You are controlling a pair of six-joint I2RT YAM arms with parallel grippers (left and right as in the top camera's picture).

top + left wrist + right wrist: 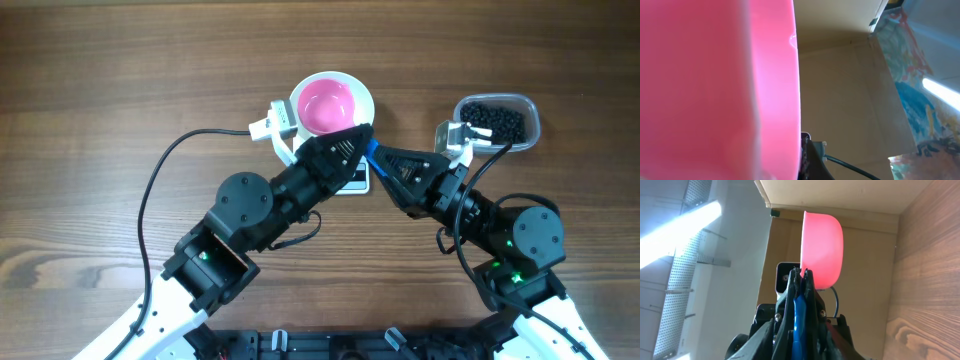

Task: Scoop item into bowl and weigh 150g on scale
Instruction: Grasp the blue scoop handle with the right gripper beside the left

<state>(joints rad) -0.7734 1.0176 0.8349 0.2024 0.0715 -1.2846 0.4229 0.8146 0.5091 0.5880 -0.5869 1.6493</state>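
My right tool (801,273) was closing on a blue handle (799,315), likely for scooping the beads (497,120). My left tool (358,135), closed tight, held the pink scoop high above the scale (357,182).

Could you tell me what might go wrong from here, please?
The left gripper and the right gripper, closing on the scoop's blue handle, crowd together in the air; a nudge could shift the scoop. The left arm covers most of the scale, so its display may be unreadable.
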